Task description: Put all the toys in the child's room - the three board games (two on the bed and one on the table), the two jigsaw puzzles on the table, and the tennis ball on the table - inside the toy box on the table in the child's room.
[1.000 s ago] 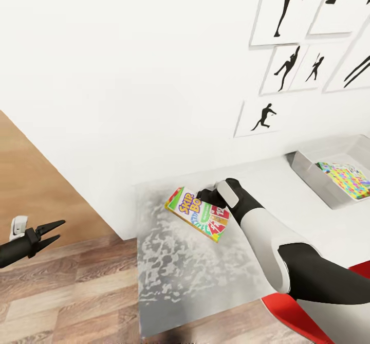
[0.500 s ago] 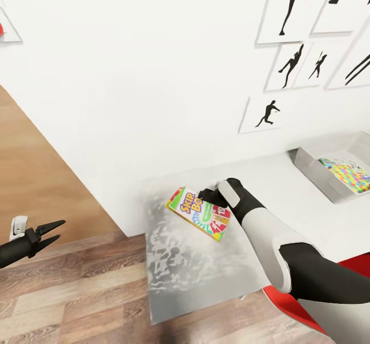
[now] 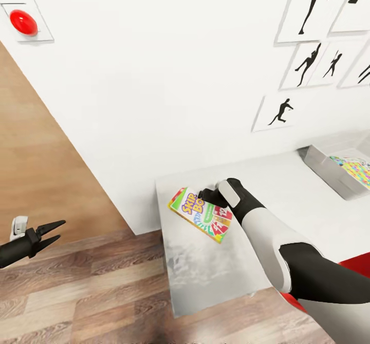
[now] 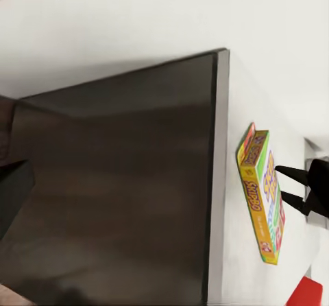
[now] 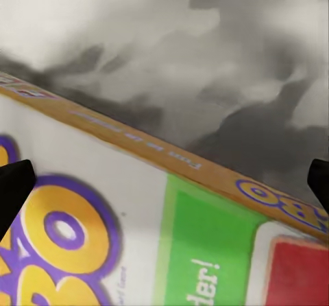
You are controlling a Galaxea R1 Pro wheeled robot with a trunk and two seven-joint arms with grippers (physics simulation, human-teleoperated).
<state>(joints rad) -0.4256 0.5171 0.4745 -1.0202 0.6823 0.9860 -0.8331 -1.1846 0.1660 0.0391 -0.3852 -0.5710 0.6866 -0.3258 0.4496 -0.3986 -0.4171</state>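
The right gripper [image 3: 209,197] holds the yellow-edged board game [image 3: 201,214] by its edge above the table [image 3: 288,189], so I would carry it level and slowly to the toy box [image 3: 329,169] – far on the right – while the left gripper [image 3: 50,232] hangs wide open over the floor.

White-topped table [image 3: 288,189] runs along the wall, grey mottled reflection on its near end, dark side panel [image 4: 116,189] below the edge. Light-grey toy box [image 3: 334,172] sits on the top at the far right, a jigsaw puzzle [image 3: 355,169] lying inside it. Wood-plank floor [image 3: 87,287] beneath.
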